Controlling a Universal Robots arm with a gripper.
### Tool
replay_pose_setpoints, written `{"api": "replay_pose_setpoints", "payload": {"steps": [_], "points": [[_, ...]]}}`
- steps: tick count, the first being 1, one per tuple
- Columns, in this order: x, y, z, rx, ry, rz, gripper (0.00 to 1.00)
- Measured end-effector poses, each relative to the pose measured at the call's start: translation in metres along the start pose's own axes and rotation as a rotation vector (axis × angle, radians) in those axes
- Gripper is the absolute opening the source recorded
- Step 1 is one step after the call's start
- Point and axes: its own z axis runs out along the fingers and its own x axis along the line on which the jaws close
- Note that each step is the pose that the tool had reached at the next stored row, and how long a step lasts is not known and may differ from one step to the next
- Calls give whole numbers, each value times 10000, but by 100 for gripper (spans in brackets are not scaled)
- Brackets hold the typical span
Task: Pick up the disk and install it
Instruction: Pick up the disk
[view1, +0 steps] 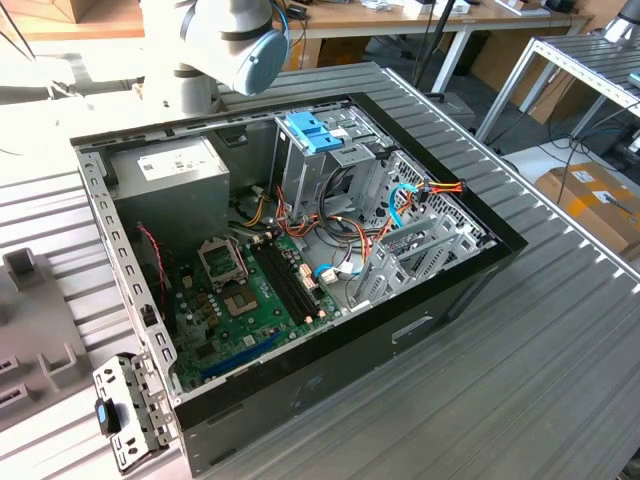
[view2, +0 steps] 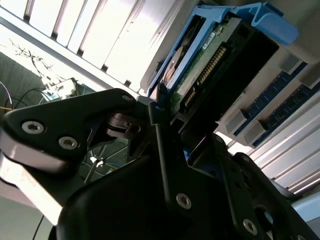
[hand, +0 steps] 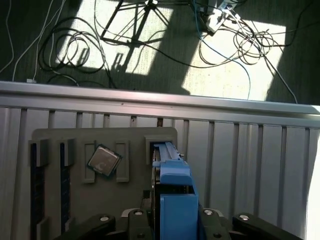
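The gripper (hand: 172, 220) was closed on the disk (hand: 175, 180), which stood edgewise in a slot of the grey tray (hand: 80, 136), likely leaving its sides free for clamping.

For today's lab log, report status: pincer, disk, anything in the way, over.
Pincer shut on disk. Disk on edge at grey holder tray, not in computer case. Nothing seen blocking it.

The case (view1: 330, 380) stands open on top, but cables (view1: 340, 232) crowd the gap beside the drive cage (view1: 318, 165).
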Motion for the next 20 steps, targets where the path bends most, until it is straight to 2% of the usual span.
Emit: {"api": "replay_pose_setpoints", "payload": {"steps": [20], "points": [[-24, 14, -312, -1, -7, 0, 37]]}}
